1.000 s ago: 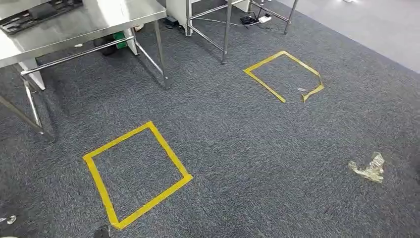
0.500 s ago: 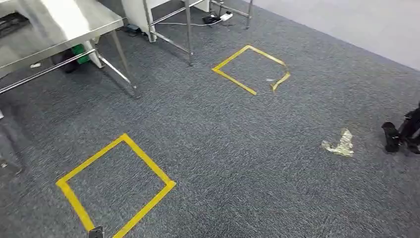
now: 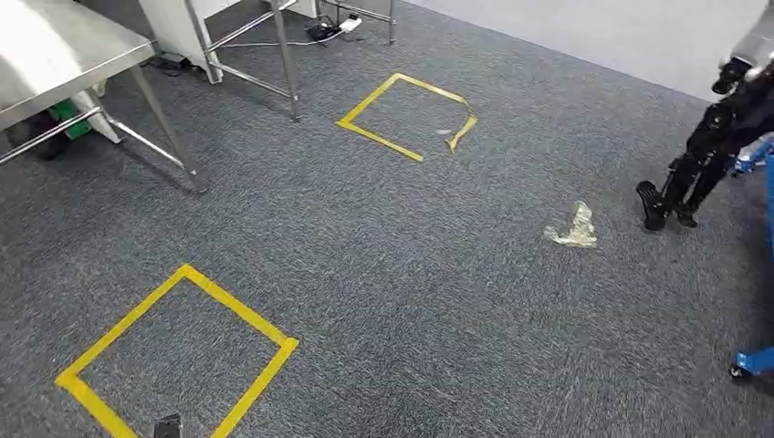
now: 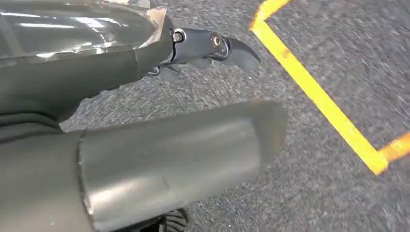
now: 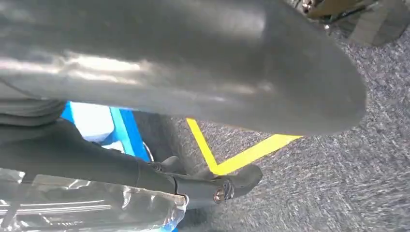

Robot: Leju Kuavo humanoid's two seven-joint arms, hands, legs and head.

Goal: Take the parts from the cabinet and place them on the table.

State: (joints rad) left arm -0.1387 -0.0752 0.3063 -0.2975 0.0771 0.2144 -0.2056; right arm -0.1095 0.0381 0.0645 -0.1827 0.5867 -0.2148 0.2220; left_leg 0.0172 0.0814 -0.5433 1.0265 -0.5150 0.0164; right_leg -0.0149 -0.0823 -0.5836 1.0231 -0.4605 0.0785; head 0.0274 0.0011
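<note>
The whole head view has slid left since a second ago: the camera has turned right, and the things on the floor have not moved. The table (image 3: 55, 55) now shows as one steel corner and a few legs at the upper left, cut by the edge. The near square (image 3: 178, 351) of yellow tape has lost its lower corner to the bottom edge. The far square (image 3: 406, 117), with its tape curled loose at one corner, lies closer to centre. A crumpled wrapper (image 3: 573, 228) lies right of centre.

New at the right edge are a dark jointed limb (image 3: 698, 164) below a silver part and bits of a blue frame (image 3: 753, 360). The limb belongs to another robot.

The left hand (image 4: 183, 96) hangs over the carpet (image 3: 438, 301) with thumb and fingers apart, holding nothing. The right hand (image 5: 203, 145) hangs the same way, near a tape corner and blue bars. A glossy clear film at the root of each hand's fingers is blurred and hard to read.

Open carpet runs between the squares and out to the pale floor (image 3: 593, 27) at the top right.
</note>
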